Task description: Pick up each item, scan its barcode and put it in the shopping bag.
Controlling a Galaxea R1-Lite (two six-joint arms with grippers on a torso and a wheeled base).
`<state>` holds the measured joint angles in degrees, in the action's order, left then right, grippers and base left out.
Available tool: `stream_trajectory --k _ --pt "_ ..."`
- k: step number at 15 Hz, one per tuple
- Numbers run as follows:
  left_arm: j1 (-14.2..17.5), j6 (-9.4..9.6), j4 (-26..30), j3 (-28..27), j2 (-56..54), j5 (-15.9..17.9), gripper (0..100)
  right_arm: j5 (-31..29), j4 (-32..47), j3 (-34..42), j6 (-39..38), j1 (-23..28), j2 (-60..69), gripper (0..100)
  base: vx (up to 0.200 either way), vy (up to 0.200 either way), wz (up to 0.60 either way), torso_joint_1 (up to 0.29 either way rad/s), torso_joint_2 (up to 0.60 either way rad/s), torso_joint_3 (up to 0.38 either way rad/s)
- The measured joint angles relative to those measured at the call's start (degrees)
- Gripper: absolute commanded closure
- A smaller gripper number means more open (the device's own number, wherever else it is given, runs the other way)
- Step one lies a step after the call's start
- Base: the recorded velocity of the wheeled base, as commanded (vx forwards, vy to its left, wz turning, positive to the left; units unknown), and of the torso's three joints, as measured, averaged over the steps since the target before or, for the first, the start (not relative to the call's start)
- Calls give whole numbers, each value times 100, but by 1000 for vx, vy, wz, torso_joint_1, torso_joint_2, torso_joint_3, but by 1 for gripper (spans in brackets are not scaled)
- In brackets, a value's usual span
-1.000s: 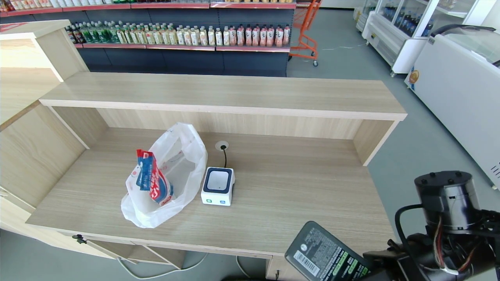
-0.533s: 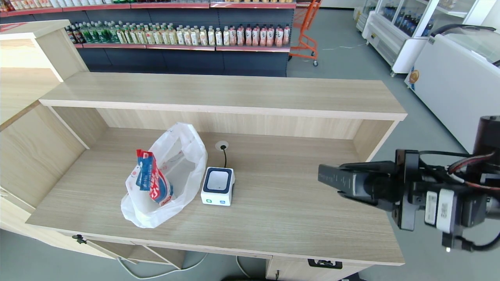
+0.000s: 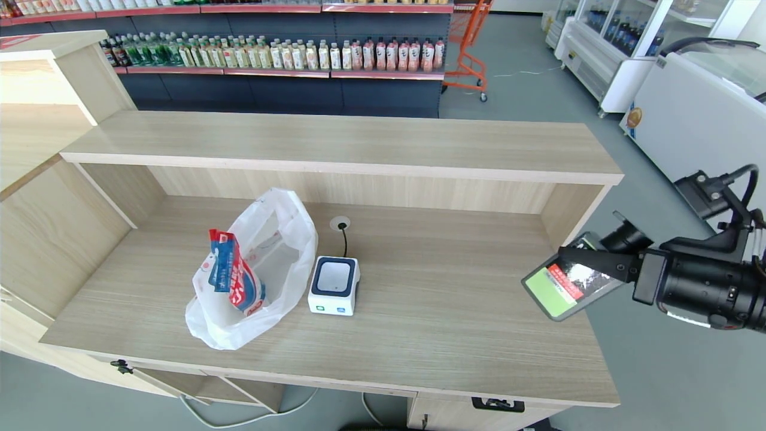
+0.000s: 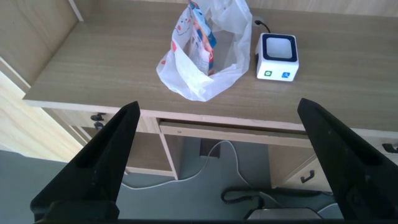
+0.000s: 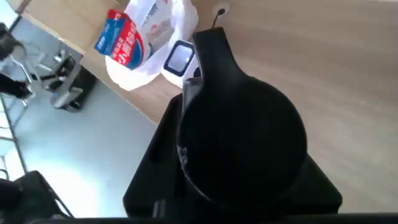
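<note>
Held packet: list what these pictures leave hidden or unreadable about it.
- Head view: the packet in the right pincer turns one face to the camera; its other face is hidden, its print too small.
- Right wrist view: a dark mass hides part of the scanner.

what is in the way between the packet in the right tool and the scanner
Nothing visible. The packet in the right tool hangs above the right end of the counter, and only bare wood lies between it and the scanner.
</note>
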<state>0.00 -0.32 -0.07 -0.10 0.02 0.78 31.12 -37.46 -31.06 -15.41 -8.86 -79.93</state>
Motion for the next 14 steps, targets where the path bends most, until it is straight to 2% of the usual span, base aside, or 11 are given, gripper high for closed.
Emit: stream_trajectory --k 1,3,14 --pt "0 0 0 0 0 1 0 -107 -9 146 -589 5 -30 100 0 0 0 0 0 0" --pt "0 0 0 0 0 1 0 -233 -17 391 -1141 -9 -77 100 0 0 0 0 0 0" --pt "0 7 0 0 0 1 0 -277 -15 614 -1192 -17 -77 100 0 0 0 0 0 0"
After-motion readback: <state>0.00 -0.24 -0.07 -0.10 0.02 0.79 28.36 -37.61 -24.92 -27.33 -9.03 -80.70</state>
